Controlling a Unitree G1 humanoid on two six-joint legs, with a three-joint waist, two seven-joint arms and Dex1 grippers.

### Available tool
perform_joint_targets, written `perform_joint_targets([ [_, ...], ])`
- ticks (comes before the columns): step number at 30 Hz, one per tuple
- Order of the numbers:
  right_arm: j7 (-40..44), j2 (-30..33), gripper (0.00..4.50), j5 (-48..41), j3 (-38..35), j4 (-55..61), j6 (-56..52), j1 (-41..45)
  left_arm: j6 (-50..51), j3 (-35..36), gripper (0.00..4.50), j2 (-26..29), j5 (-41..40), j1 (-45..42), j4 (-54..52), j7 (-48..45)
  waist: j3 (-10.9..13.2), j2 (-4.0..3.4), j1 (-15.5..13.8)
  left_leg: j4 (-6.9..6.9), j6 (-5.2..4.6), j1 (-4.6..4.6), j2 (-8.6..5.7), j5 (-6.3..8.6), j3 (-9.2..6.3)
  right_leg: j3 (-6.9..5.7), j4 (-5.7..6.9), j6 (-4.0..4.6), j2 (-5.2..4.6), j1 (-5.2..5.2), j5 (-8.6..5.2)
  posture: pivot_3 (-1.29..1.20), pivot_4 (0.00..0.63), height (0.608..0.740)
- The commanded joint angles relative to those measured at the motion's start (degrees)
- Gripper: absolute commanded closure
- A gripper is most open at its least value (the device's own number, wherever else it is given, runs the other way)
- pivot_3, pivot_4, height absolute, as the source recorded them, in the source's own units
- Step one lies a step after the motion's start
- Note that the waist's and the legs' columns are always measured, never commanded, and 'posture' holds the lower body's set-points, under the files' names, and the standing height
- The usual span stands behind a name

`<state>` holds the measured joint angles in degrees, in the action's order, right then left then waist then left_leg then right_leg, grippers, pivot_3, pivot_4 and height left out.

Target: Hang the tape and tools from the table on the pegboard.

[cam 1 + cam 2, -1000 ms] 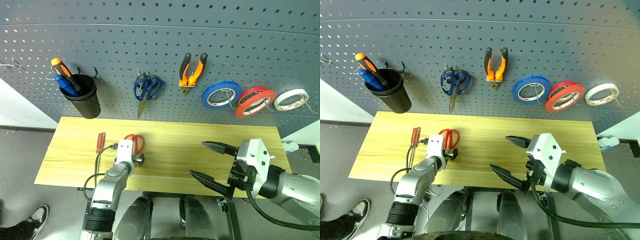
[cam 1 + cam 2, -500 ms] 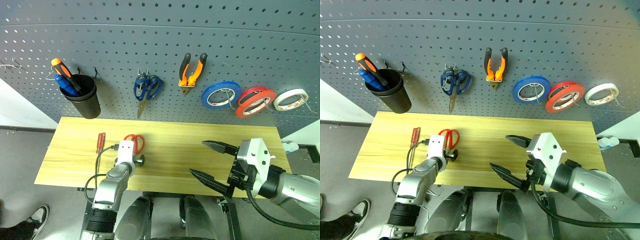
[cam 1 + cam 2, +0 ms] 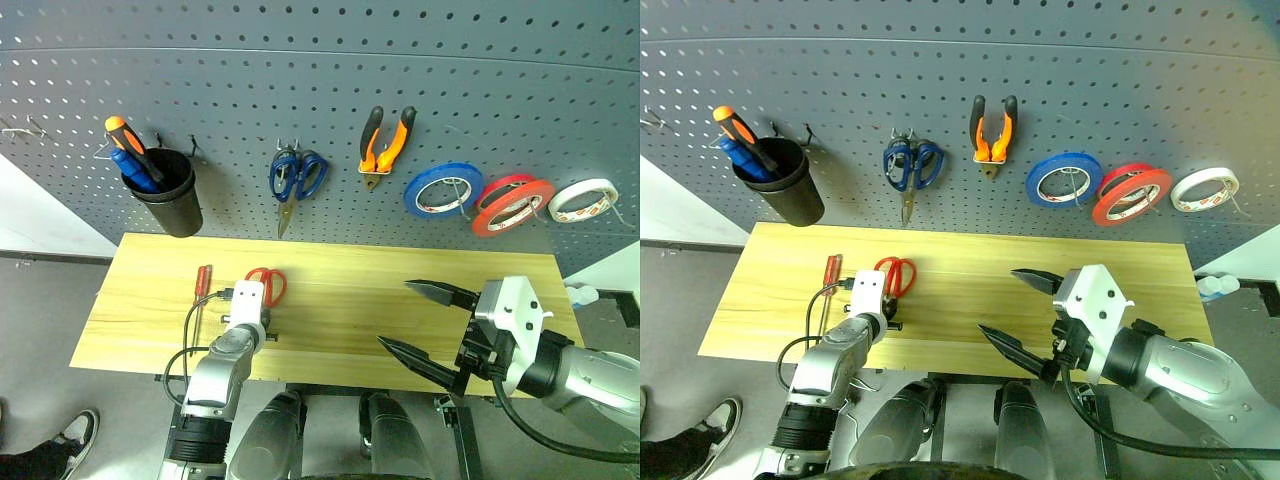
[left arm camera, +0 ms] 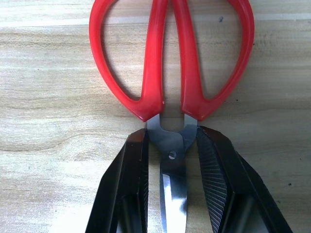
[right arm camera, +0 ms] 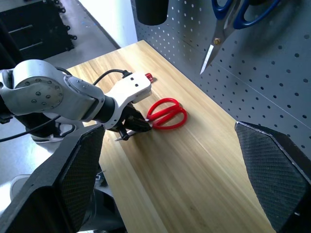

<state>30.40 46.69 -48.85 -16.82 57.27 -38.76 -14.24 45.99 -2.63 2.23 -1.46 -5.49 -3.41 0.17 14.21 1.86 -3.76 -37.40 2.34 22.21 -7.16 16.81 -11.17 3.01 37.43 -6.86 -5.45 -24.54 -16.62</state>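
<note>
Left gripper (image 4: 171, 160) down on the wooden table (image 3: 420, 270), its two black fingers (image 4: 131, 179) closed in against the steel blades of the red-handled scissors (image 4: 170, 63) just below the handles, scissors lying flat on the wood. Slim red screwdriver (image 3: 201, 282) lies on the table just beside the scissors; pliers (image 3: 384, 140) and red tape roll (image 3: 511, 203) hang on the pegboard (image 3: 320, 80), the red roll between a blue roll (image 3: 442, 189) and a white roll (image 3: 582, 199). Right gripper (image 3: 428, 325) held above the table's near edge, well apart from the scissors, fingers spread wide with nothing between them.
</note>
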Motion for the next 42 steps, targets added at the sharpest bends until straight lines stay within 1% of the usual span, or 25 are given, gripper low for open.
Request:
perform_joint_targets([
  [1, -0.38, 0.7, 0.0, -1.3, -1.49, 2.59, 0.76, 0.0, 2.92, -0.93, 3.42, -0.04, 0.45, 1.88, 2.34, -0.18, 0.0, 0.0, 0.01, 0.0, 0.0, 0.0, 0.0, 0.0, 0.0, 0.0, 0.0, 0.0, 0.0, 0.0, 0.0, -0.01, 0.29, 0.72],
  [8, -0.7, 0.85, 0.0, -0.5, -0.96, 2.32, 0.91, -0.13, 2.96, -1.44, 3.42, -0.01, 0.5, 2.2, 1.64, -0.9, -0.01, -0.01, 0.01, 0.01, -0.01, -0.01, 0.0, 0.0, 0.0, 0.0, -0.01, 0.0, 0.0, 0.01, 0.0, -0.01, 0.284, 0.72],
  [16, 0.17, 0.7, 0.0, -1.07, -1.92, 1.53, 1.72, -0.33, 1.69, -2.99, 3.42, 1.43, 0.97, 3.88, -3.06, -2.62, -0.01, -0.02, 0.01, 0.02, -0.01, -0.01, 0.0, 0.0, 0.0, 0.0, -0.04, 0.0, 0.0, 0.01, 0.0, -0.01, 0.267, 0.72],
  [20, 1.25, 0.16, 0.0, -3.71, -4.97, 0.88, 2.67, -0.45, -0.12, -4.56, 3.42, 3.13, 2.03, 4.88, -6.72, -3.19, -0.01, -0.02, 0.0, 0.02, -0.01, -0.01, 0.0, 0.0, 0.0, 0.0, -0.05, 0.0, 0.0, 0.01, 0.0, -0.01, 0.26, 0.72],
  [27, 1.68, -0.94, 0.0, -10.07, -9.13, 0.04, 4.91, -0.91, -3.7, -7.17, 3.42, 4.31, 3.18, 5.5, -9.02, -4.21, 0.0, 0.0, -0.02, 0.02, -0.02, 0.02, 0.0, 0.01, -0.01, 0.0, -0.09, -0.01, 0.0, 0.01, 0.0, -0.01, 0.252, 0.72],
  [34, 0.74, -1.37, 0.0, -13.7, -11.0, 0.2, 6.79, -1.9, -8.23, -9.92, 3.42, 5.67, 4.35, 6.02, -9.26, -5.61, 0.0, -0.01, 0.0, 0.03, -0.02, 0.03, 0.0, 0.01, -0.01, 0.0, -0.11, -0.01, 0.0, 0.01, 0.01, -0.01, 0.247, 0.72],
  [42, 0.76, -3.03, 0.0, -16.99, -13.93, 0.3, 10.85, -4.14, -16.08, -13.47, 3.42, 7.8, 6.69, 5.37, -8.96, -8.17, -0.01, -0.02, -0.02, 0.03, -0.03, 0.04, 0.0, 0.01, 0.0, 0.0, -0.11, -0.01, -0.01, 0.01, 0.01, -0.01, 0.237, 0.72],
])
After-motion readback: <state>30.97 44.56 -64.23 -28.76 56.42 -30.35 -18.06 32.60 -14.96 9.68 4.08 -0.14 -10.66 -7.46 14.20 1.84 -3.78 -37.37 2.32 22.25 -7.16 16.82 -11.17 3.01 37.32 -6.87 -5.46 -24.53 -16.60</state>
